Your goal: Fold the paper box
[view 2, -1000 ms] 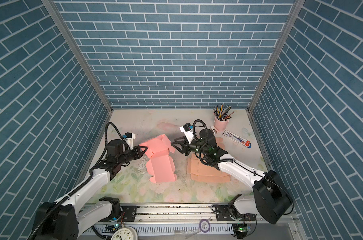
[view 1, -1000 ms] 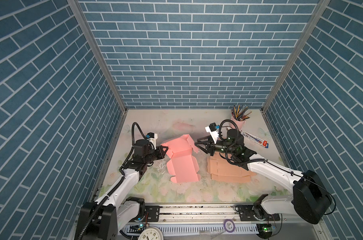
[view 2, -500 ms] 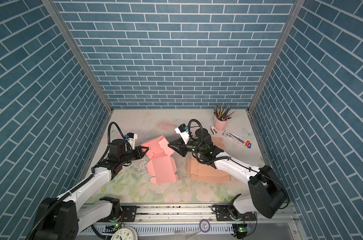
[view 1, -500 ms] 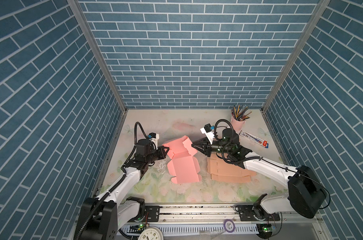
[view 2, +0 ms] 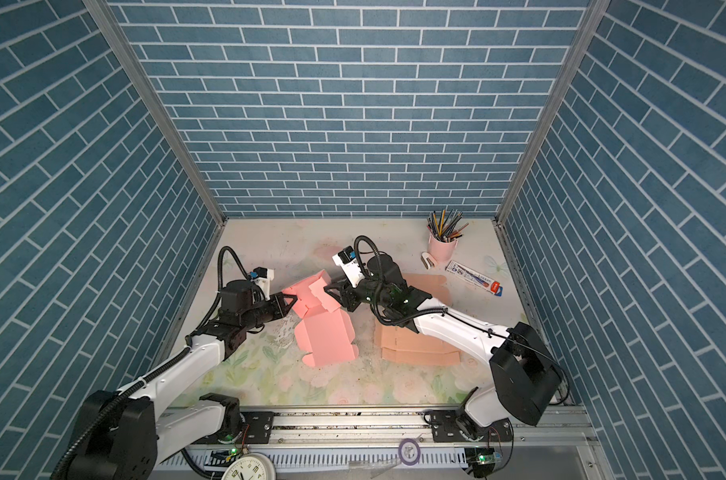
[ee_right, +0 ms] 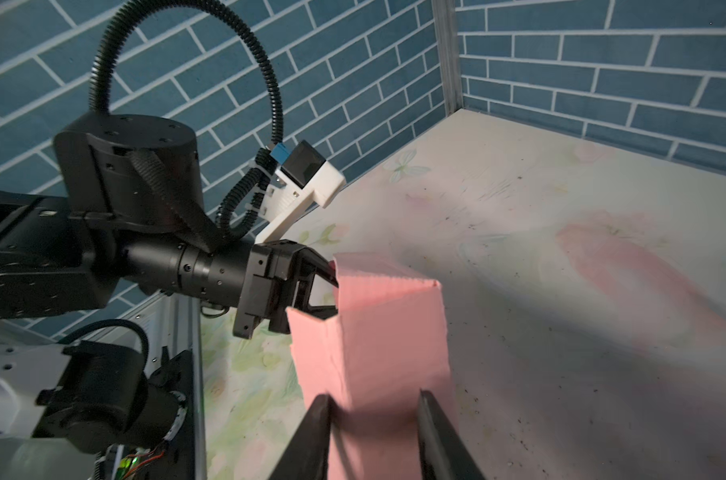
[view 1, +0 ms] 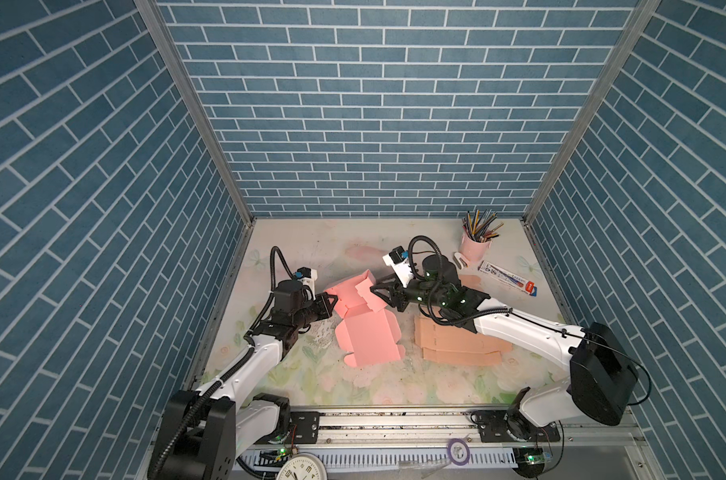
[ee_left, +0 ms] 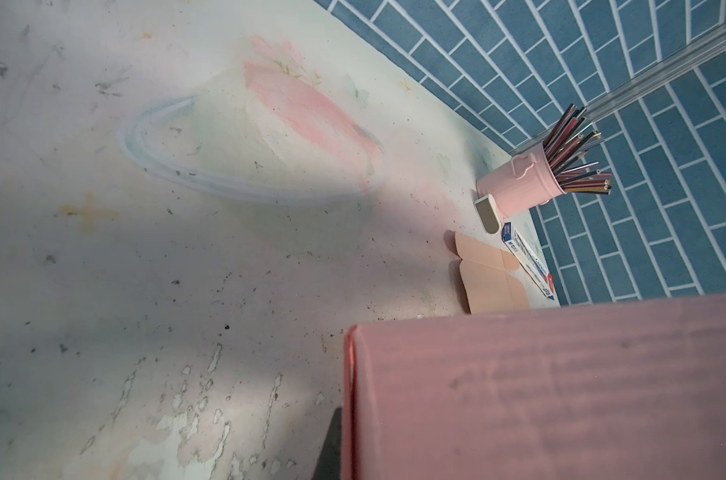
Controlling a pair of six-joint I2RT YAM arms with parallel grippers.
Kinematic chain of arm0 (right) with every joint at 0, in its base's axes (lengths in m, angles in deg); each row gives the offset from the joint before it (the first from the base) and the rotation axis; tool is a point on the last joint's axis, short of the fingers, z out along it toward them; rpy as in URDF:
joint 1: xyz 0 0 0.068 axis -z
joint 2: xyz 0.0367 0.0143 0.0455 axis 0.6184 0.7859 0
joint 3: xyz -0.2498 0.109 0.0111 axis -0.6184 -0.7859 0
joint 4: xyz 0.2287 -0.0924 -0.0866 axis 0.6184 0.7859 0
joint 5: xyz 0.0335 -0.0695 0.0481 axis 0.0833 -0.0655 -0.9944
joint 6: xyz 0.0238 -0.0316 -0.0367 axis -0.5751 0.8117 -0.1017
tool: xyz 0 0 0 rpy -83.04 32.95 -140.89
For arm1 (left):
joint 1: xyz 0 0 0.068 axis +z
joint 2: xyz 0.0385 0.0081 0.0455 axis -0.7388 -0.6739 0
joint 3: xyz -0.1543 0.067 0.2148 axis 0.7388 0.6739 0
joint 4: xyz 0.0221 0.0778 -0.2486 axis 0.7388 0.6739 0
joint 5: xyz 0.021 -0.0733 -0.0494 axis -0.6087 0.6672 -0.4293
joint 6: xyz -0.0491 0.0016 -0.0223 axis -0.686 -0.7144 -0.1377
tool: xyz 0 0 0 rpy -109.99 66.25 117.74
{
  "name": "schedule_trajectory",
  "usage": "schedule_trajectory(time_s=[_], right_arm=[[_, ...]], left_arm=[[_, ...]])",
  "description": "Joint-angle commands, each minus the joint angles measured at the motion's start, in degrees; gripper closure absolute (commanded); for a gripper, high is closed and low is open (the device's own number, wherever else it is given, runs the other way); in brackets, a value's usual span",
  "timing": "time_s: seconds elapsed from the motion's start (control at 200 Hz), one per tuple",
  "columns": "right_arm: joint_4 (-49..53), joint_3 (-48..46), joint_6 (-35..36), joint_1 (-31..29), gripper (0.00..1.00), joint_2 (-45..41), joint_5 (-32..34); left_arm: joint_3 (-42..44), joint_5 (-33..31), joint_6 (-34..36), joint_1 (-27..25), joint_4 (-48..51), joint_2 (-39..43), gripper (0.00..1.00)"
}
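Left gripper (view 1: 333, 297) pinches the raised left wall of the pink paper box (view 1: 367, 336), which lies half-folded on the middle of the floral tabletop (view 1: 353, 386). Right gripper (ee_right: 373, 397) straddles the opposite flap with its jaws partly apart. Whether they squeeze it, I cannot tell.

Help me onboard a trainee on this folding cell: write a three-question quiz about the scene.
1. True or false: the left tool is shut on a wall of the pink box.
2. What stands in the pink cup? A) pencils B) scissors C) nothing
3. Name the colour of the flat cardboard blank lying partly under the right arm.

Key: 1 true; 2 A; 3 tan.
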Motion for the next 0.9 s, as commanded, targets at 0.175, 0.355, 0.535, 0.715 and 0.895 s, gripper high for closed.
schedule_trajectory(time_s=[0.175, 0.355, 0.535, 0.715, 0.895], right_arm=[[11.43, 7.69, 4.60, -5.04, 0.62, 5.16, 22.51], [15.25, 10.88, 5.29, -7.11, 0.63, 7.16, 30.69], [19.26, 15.43, 8.02, -9.83, 0.67, 11.04, 38.07], [25.41, 21.83, 9.53, -12.28, 0.77, 16.41, 46.17], [27.57, 24.25, 11.22, -13.47, 0.83, 19.14, 50.81]], left_arm=[[3.03, -4.89, -5.85, -1.41, -3.23, 1.96, 1.00], [4.24, -6.78, -7.45, -2.41, -3.51, 2.66, 1.00], [4.18, -7.77, -7.70, -2.85, -3.14, 1.75, 1.00], [4.32, -8.62, -8.91, -3.33, -3.85, 1.25, 1.00], [4.07, -9.06, -9.39, -4.24, -3.96, 0.71, 1.00]])
